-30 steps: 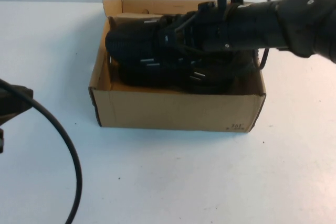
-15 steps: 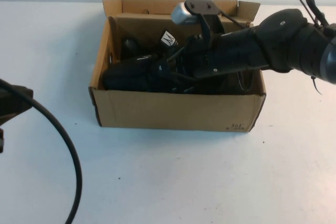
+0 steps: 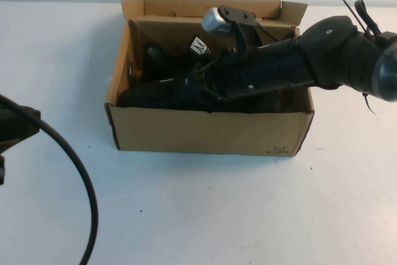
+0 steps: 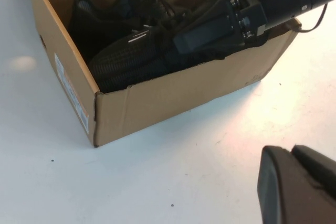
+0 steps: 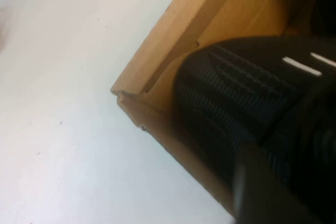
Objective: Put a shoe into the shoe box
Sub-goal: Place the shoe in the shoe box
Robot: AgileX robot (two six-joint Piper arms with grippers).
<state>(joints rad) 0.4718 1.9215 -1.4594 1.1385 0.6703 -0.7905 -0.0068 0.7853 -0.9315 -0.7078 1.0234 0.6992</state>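
From the high view, the shoe box (image 3: 211, 130) sits open on the white table (image 3: 205, 209), its lid flap standing up at the far side. The right arm (image 3: 298, 66) reaches in from the box's right end, slanting down over the rim so that its forearm lies across the opening. The right gripper (image 3: 192, 88) is down inside the box, against the shoe (image 3: 155, 93), which lies low along the box's near wall with its toe toward the left end. Whether its claw is clamped on the shoe or parted cannot be told here. A second sneaker (image 3: 177, 54) lies behind it, nearer the lid, its white tongue tag (image 3: 197, 46) showing. The left arm (image 3: 15, 125) is parked well to the left of the box, a black cable (image 3: 77, 178) looping from it.

In the left wrist view, the left gripper (image 4: 296, 187) hovers above bare table in front of the box, well apart from it; both dark fingertips show, so its claw can be seen to be shut. The box (image 4: 173, 95) holds both sneakers, and the right arm's wrist block (image 4: 220, 24) rests over the near shoe (image 4: 131, 61).

In the right wrist view, the shoe's knit toe (image 5: 236, 93) fills the box corner (image 5: 157, 77), touching the cardboard wall.
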